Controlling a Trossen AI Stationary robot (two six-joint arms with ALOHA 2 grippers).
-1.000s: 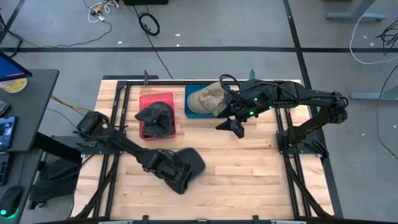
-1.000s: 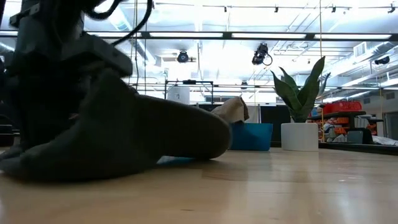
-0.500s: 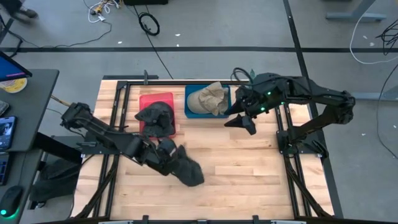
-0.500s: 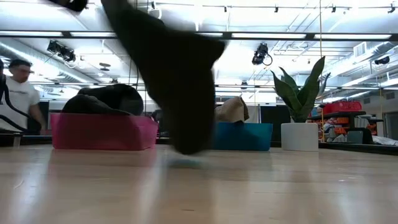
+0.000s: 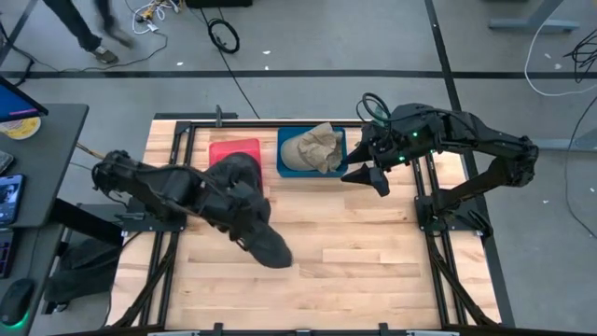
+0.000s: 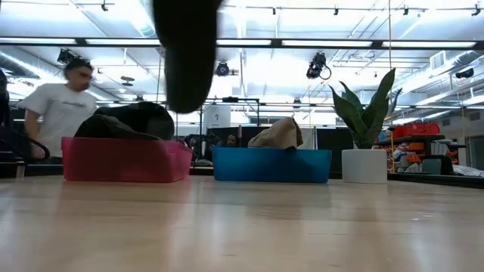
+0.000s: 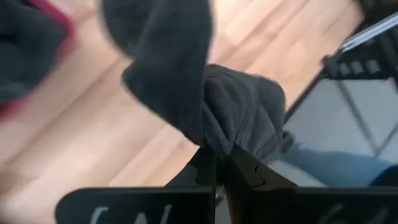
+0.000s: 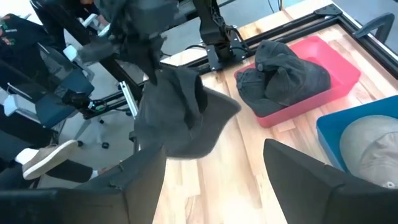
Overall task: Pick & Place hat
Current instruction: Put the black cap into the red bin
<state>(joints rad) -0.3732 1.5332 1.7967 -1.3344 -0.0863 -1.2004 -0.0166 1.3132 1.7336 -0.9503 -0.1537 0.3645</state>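
Observation:
A dark grey hat (image 5: 268, 245) hangs from my left gripper (image 5: 241, 210) above the table's middle; it shows at the low view's top (image 6: 185, 53) and in the right wrist view (image 8: 177, 118). My left gripper (image 7: 217, 157) is shut on it. Another dark hat (image 5: 238, 173) lies in the red bin (image 5: 224, 149). A tan hat (image 5: 312, 147) lies in the blue bin (image 5: 284, 140). My right gripper (image 5: 368, 177) hovers open just right of the blue bin, touching nothing. My left gripper pinches a bunched fold of the dark hat's cloth (image 7: 233, 134) between its two fingers. The hat is lifted clear of the table and hangs slack below the fingers (image 6: 185, 75). Which part of the hat the fold belongs to, I cannot tell.
The red bin (image 6: 125, 159) and the blue bin (image 6: 272, 165) stand side by side at the table's far edge. A potted plant (image 6: 367, 143) stands beyond on the right. A person (image 6: 60, 113) walks behind the table. Bare wood (image 5: 354, 252) spreads across the near half.
My left gripper has risen and moved from the near part of the table toward the red bin, carrying the dark hat. The hat lay spread on the wood a second ago and now hangs clear. My right gripper has drawn away rightward from the blue bin.

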